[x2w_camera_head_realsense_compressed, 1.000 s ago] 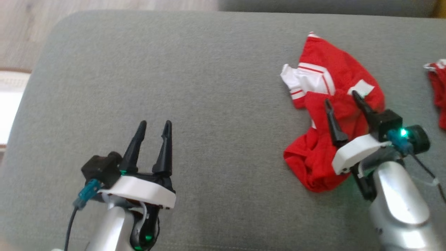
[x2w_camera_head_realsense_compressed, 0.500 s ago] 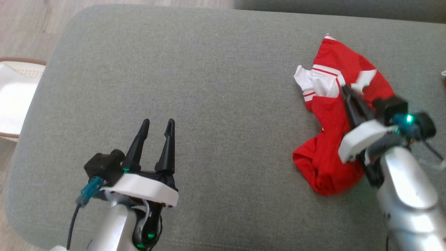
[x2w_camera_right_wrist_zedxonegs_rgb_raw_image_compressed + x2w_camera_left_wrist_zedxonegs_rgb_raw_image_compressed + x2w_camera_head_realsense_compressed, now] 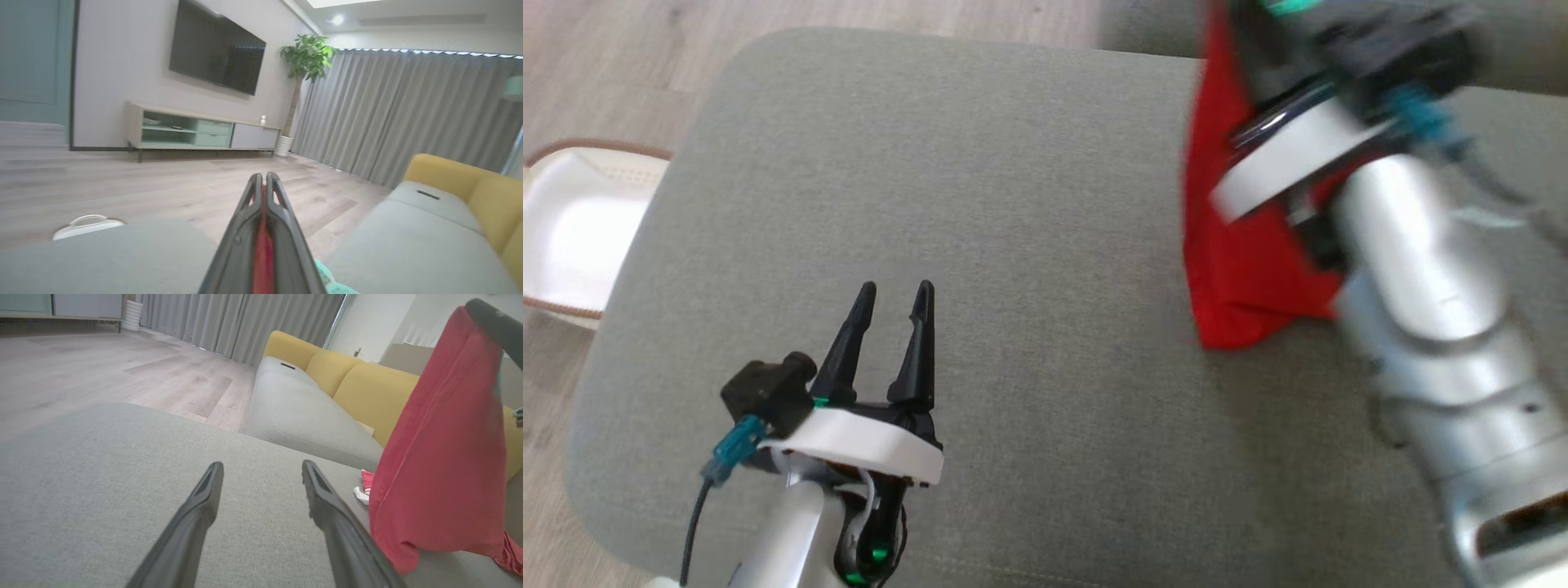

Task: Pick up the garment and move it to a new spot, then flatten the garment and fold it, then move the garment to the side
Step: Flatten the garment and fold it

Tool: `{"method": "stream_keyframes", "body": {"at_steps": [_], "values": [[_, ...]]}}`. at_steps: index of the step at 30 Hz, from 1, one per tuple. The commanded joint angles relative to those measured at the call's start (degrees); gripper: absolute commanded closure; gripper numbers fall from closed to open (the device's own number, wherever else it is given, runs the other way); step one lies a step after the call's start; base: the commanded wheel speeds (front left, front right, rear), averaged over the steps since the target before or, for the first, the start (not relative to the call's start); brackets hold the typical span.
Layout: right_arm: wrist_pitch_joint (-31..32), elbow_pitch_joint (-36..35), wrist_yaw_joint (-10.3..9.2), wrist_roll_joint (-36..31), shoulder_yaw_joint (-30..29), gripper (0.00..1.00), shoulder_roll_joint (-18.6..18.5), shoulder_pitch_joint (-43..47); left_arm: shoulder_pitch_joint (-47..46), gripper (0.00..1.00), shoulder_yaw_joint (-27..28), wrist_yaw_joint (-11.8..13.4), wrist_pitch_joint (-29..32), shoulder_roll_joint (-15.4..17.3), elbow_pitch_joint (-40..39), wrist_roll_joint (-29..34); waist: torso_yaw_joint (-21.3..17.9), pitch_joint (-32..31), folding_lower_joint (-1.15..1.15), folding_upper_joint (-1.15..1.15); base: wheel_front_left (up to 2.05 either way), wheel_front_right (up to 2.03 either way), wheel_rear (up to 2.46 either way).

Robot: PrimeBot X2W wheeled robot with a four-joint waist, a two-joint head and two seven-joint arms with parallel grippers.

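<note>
The right claw (image 3: 263,177), clenched on the red garment (image 3: 1233,269), has raised it; the left claw (image 3: 896,286) stands released.

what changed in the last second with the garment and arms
The right gripper shut its jaws on the red garment and lifted it up from the grey cushion, so it hangs. The left gripper stayed open over the cushion.

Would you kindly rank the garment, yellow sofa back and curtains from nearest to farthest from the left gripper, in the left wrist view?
1. Garment, hanging at right.
2. Yellow sofa back, behind it.
3. Curtains, far off at top.
</note>
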Motion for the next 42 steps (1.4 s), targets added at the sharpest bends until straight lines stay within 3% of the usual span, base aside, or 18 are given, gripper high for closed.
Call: {"method": "stream_keyframes", "body": {"at_steps": [1, 5, 12, 16, 18, 24, 30, 38, 42], "values": [[-0.72, -1.60, -0.05, 1.10, 2.52, 1.00, 2.03, -1.00, -1.03, 0.00, 1.90, 0.43, -0.30, 0.22, -1.85, -0.62, 0.63, -0.26, 0.00, 0.00, 0.00, 0.00, 0.00], [-2.31, 0.25, -0.05, 3.51, 7.58, 1.00, 3.93, -2.59, -0.68, 0.00, 1.58, 0.47, -0.30, 0.22, -1.82, -0.83, 1.85, -0.54, 0.00, 0.00, 0.00, 0.00, 0.00], [-5.35, 5.50, -0.05, 7.70, 5.40, 1.00, 6.31, -13.76, -0.14, 0.00, 1.23, 0.34, -0.30, 0.22, -1.06, -1.00, 3.22, -1.52, 0.00, 0.00, 0.00, 0.00, 0.00], [-6.31, 5.37, -0.05, 15.01, 6.35, 1.00, 6.63, -21.24, 0.16, 0.00, 0.44, 0.12, -0.30, 0.22, -0.49, -1.28, 4.04, -2.13, 0.00, 0.00, 0.00, 0.00, 0.00], [-6.48, 4.49, -0.05, 19.48, 4.12, 1.00, 6.65, -25.97, 0.14, 0.00, -0.25, 0.23, -0.30, 0.21, -0.54, -1.79, 4.44, -2.13, 0.00, 0.00, 0.00, 0.00, 0.00], [-6.52, 8.18, -0.05, 16.89, -0.76, 1.00, 6.63, -26.49, 0.20, 0.00, 0.81, 1.10, -0.30, 0.21, -1.60, -2.11, 2.61, -0.65, 0.00, 0.00, 0.00, 0.00, 0.00], [-6.52, 9.30, -0.05, 16.48, -3.82, 1.00, 0.52, -17.55, 0.16, 0.00, 1.69, 1.10, -0.30, 0.21, -1.67, -1.93, 0.07, -0.10, 0.00, 0.00, 0.00, 0.00, 0.00], [-6.53, 8.72, -0.05, 15.77, -10.84, 1.00, -14.00, 3.53, -0.86, 0.00, 2.44, 0.37, -0.30, 0.21, -1.27, -0.27, -5.30, 1.23, 0.00, 0.00, 0.00, 0.00, 0.00], [-6.43, 10.63, -0.05, 13.25, -15.61, 1.00, -16.26, 8.74, -1.58, 0.00, 2.93, 0.04, -0.30, 0.21, -1.11, 0.51, -7.81, 1.93, 0.00, 0.00, 0.00, 0.00, 0.00]]}}
